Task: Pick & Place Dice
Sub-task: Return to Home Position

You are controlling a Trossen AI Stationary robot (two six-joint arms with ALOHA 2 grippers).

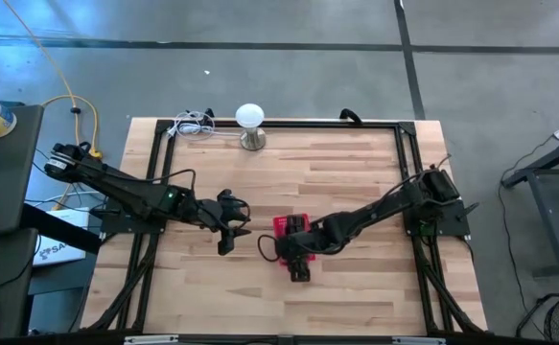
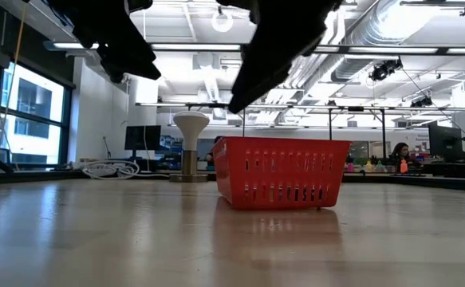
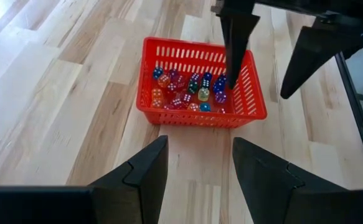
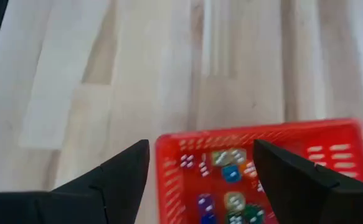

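A red slotted basket (image 3: 201, 115) stands on the wooden table near its middle, also seen as the basket (image 2: 284, 171) in the low view. Many tiny dice (image 3: 187, 92) in mixed colours lie on its floor, and the same dice (image 4: 228, 167) show in the right wrist view. My right gripper (image 4: 200, 171) hovers open above the basket, fingers pointing down; in the high view the right gripper (image 1: 271, 245) covers most of the basket (image 1: 287, 225). My left gripper (image 3: 200, 168) is open, raised above bare table left of the basket, and shows as the left gripper (image 1: 233, 230) from above.
A white dome-topped lamp (image 1: 250, 120) on a metal base stands at the table's far edge, beside a coil of white cable (image 1: 195, 125). A black frame (image 1: 399, 144) runs around the tabletop. Bare wood lies on the near side of the basket.
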